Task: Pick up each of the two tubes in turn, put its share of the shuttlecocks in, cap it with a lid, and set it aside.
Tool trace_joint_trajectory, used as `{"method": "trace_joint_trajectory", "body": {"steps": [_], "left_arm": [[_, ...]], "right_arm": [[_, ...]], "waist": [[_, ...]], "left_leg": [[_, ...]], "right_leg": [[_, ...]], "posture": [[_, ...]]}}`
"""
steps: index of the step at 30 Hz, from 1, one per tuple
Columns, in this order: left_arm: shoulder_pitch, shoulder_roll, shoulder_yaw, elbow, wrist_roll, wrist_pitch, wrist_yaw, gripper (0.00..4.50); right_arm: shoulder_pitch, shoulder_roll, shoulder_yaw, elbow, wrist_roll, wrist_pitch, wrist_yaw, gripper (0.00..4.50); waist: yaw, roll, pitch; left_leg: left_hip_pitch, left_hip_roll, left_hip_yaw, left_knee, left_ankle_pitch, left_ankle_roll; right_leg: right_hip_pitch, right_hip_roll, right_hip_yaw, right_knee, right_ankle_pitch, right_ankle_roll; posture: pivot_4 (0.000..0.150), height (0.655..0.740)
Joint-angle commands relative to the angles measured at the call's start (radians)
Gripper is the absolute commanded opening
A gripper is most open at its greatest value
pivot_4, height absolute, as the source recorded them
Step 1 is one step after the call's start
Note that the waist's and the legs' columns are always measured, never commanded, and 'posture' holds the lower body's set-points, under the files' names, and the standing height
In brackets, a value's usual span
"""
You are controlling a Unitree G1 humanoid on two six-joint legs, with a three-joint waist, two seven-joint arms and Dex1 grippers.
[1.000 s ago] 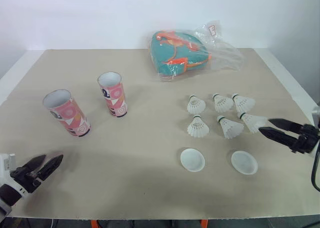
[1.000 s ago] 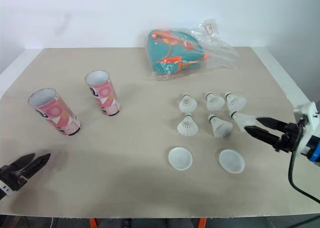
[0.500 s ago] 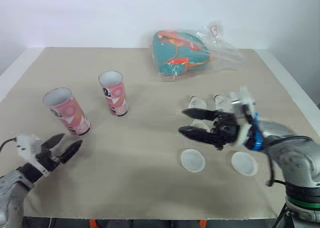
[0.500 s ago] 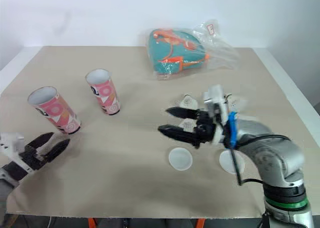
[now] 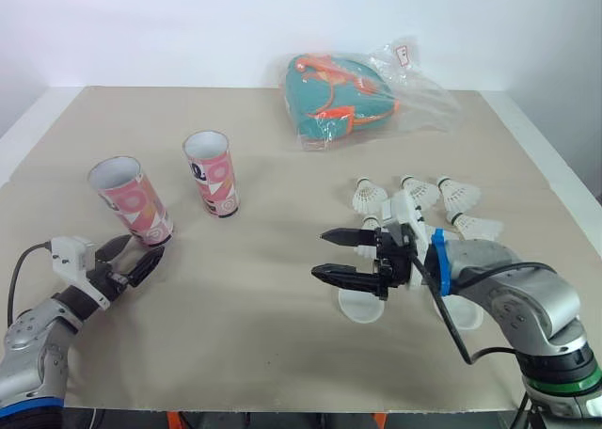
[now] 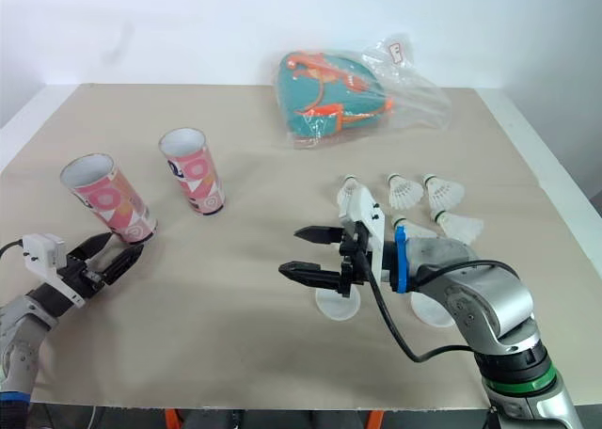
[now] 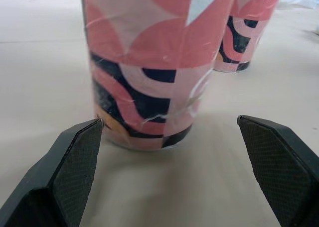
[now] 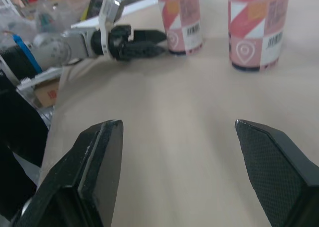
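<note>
Two pink patterned tubes stand upright and uncapped on the tan table: one at the left (image 5: 132, 201), one further back (image 5: 212, 173). My left gripper (image 5: 141, 255) is open at the table surface just in front of the left tube (image 7: 149, 62), its fingers (image 7: 75, 157) at the base, one against the tube. My right gripper (image 5: 318, 253) is open in mid-table with nothing in it, pointing toward the tubes. Several white shuttlecocks (image 5: 419, 194) lie behind it, some hidden by the arm. Two white lids (image 5: 357, 307) (image 5: 466, 313) lie partly under that arm.
A teal bag in clear plastic (image 5: 343, 100) lies at the back centre of the table. The table's front edge (image 5: 282, 412) runs close under both arms, and its right edge (image 5: 555, 180) is near the shuttlecocks.
My right gripper swung from the table's right edge past the shuttlecocks into mid-table, then a little further left. My left gripper came forward up to the left tube's base.
</note>
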Motion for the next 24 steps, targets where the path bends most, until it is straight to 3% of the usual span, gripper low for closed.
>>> {"method": "trace_joint_trajectory", "body": {"steps": [1,24], "left_arm": [[-0.03,0.011,0.015,0.045,0.017,-0.048,0.009,4.5],[-0.462,0.032,-0.149,0.589,0.193,-0.259,-0.134,4.5]], "right_arm": [[0.002,0.006,-0.009,-0.032,-0.008,-0.033,0.006,3.85],[0.038,0.031,-0.065,-0.111,-0.006,-0.055,-0.081,3.85]], "waist": [[0.0,0.0,0.0],[0.006,0.0,0.0]], "left_leg": [[0.0,0.0,0.0,0.0,0.0,-0.001],[0.0,0.0,-0.007,0.002,0.008,-0.005]], "right_leg": [[0.0,0.0,0.0,0.0,0.0,0.0],[-0.001,0.003,-0.004,0.008,0.001,-0.002]], "posture": [[0.15,0.74],[0.15,0.74]]}}
